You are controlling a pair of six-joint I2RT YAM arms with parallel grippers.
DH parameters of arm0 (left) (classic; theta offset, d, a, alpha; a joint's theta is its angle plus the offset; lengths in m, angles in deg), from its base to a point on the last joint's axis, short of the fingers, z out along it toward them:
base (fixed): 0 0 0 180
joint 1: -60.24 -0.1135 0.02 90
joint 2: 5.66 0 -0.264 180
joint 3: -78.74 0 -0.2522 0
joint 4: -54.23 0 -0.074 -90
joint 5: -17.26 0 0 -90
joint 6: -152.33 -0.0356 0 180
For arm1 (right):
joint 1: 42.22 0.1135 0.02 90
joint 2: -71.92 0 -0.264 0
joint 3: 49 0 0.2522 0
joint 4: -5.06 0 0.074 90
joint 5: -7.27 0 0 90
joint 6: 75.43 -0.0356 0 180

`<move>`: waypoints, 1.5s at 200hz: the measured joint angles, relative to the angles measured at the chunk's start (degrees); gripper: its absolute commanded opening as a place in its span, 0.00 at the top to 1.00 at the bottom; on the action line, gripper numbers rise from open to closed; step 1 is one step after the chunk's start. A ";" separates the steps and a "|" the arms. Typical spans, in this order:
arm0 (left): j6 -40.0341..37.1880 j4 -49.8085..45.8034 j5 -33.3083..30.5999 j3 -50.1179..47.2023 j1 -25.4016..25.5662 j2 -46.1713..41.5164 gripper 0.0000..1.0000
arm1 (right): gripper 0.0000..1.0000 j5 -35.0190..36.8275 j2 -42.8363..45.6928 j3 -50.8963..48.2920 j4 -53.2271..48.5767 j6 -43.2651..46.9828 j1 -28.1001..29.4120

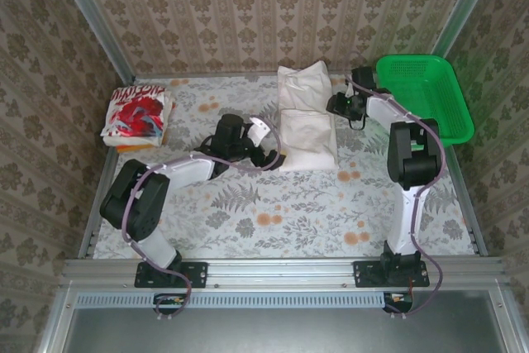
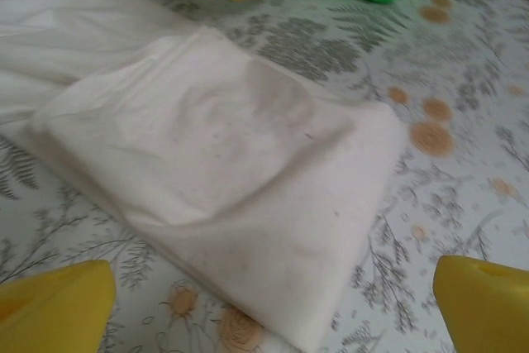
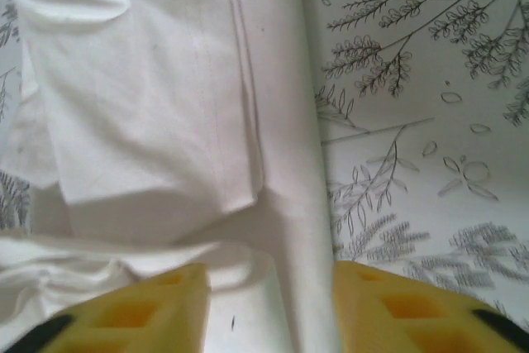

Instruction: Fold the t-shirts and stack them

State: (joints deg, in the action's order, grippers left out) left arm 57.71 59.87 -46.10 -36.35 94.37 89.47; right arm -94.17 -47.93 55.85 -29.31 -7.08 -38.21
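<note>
Plain off-white cloth t-shirt [image 1: 306, 121] lies centre, folded into a long strip, final folds left. White red-print t-shirt [image 1: 136, 115] is folded, far left. Left gripper [image 2: 273, 307] gapes wide beside the strip; right gripper [image 3: 269, 312] straddles its edge, grip unclear. Stacking not done.

I've got the off-white t-shirt [image 1: 306, 126] folded into a long, slightly wrinkly strip, lying flat mid-table and running toward the back wall. The white t-shirt with red print [image 1: 136, 113] sits folded square at the back left, well apart from it.
</note>
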 measured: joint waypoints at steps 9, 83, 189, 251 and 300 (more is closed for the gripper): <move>1.51 0.50 -1.29 -0.17 -0.48 -0.02 0.00 | 0.33 1.95 2.19 -1.92 0.04 1.29 1.31; 4.98 2.73 -8.92 -13.29 -2.36 -12.46 0.00 | 0.08 13.09 -4.50 5.40 -2.21 6.69 14.34; 10.10 2.54 -20.94 -20.79 -3.74 -24.00 0.00 | 0.10 13.68 -10.93 11.43 -11.43 5.55 14.69; 13.49 1.49 -22.21 -21.16 -5.73 -26.75 0.00 | 0.11 14.78 0.94 -8.07 -5.01 1.70 20.68; 17.64 0.02 -22.21 -21.24 -6.49 -25.55 0.00 | 0.11 16.04 6.75 -17.31 -0.59 -2.86 26.18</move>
State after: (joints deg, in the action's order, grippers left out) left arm 75.35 59.89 -68.31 -57.59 87.88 63.92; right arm -78.13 -41.18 38.54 -29.90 -9.94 -12.03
